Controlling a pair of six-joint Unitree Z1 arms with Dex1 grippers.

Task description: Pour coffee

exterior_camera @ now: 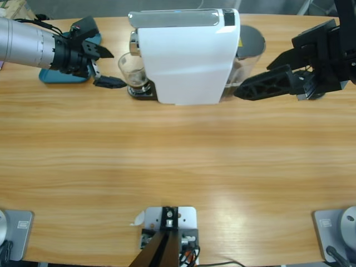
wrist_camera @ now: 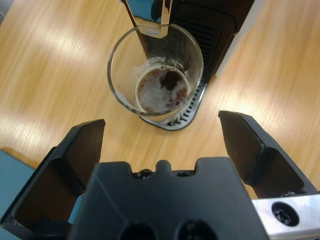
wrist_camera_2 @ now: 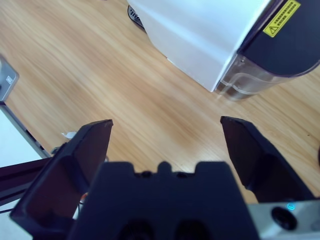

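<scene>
A clear drinking glass stands on the drip tray of a white coffee machine, right under its metal spout. A little dark brown coffee with pale foam lies in the glass's bottom. My left gripper is open, a short way from the glass and facing it, with nothing between its fingers. From above, the left gripper sits just left of the glass. My right gripper is open and holds nothing, close to the machine's right end by the grey translucent tank.
A blue tray lies at the back left under the left arm. The coffee machine and its tank stand along the table's far side. Bare wooden tabletop stretches across the middle and front.
</scene>
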